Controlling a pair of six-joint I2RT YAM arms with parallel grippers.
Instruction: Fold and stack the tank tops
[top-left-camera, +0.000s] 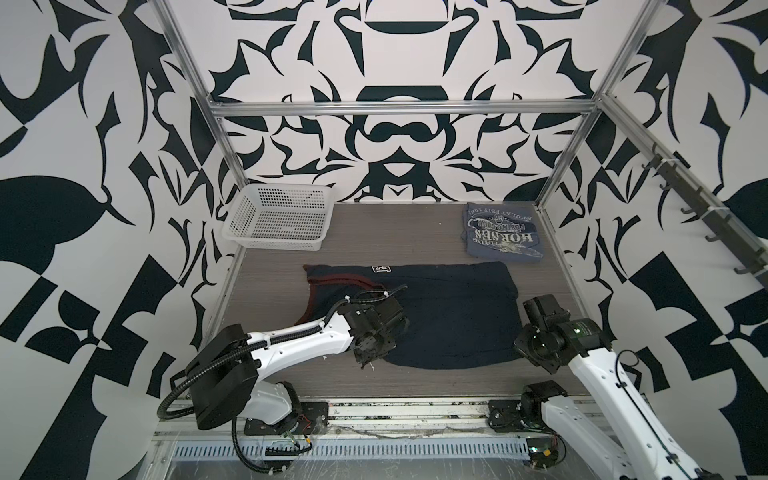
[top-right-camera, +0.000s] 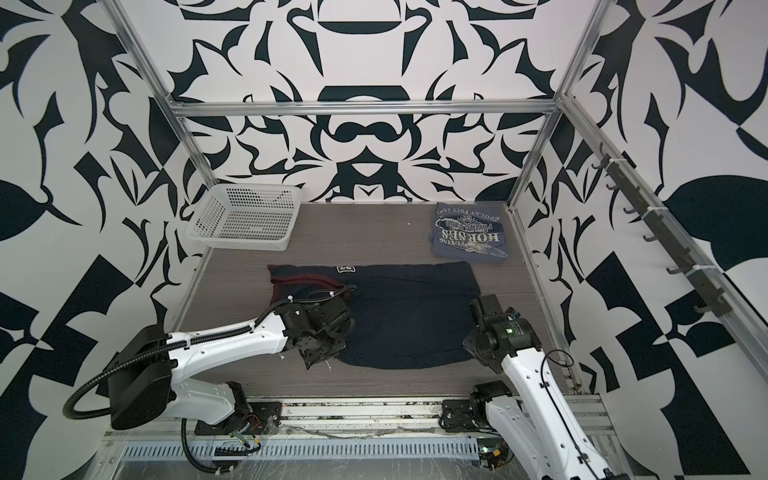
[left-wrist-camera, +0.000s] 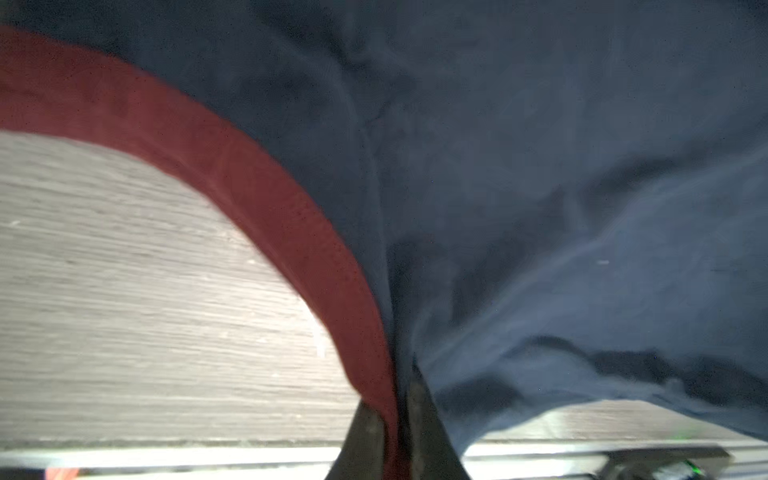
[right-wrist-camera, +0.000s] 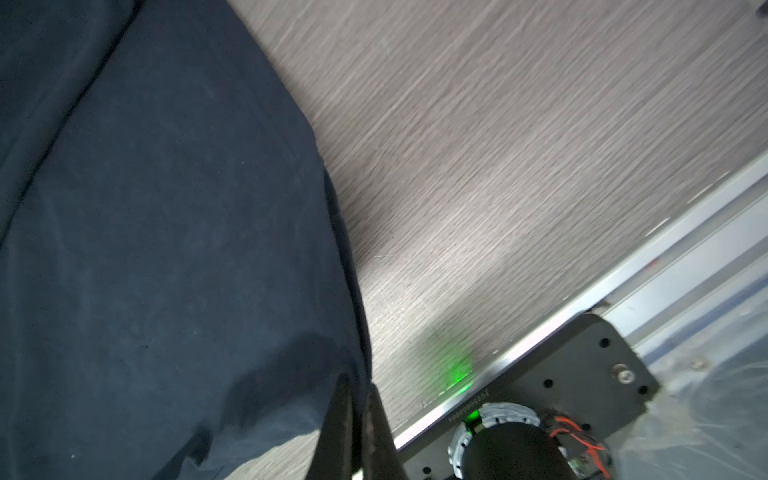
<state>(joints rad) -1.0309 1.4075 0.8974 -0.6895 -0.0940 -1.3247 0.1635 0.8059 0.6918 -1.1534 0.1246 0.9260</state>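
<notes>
Now left tool (left-wrist-camera: 392, 401) pinches the red-trimmed edge of the navy tank top (top-left-camera: 449, 316), right tool (right-wrist-camera: 359, 386) its opposite edge, mid desk (top-left-camera: 266, 286); best to lift both evenly, cloth taut. Grey-blue tank top (top-left-camera: 500, 235) lies folded, far right corner.

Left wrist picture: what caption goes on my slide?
Left gripper pinching the navy tank top at its red trim.

White arms (top-left-camera: 299, 338) with black joints (top-left-camera: 226, 374) and ribbed black cable (top-left-camera: 174, 390)
</notes>
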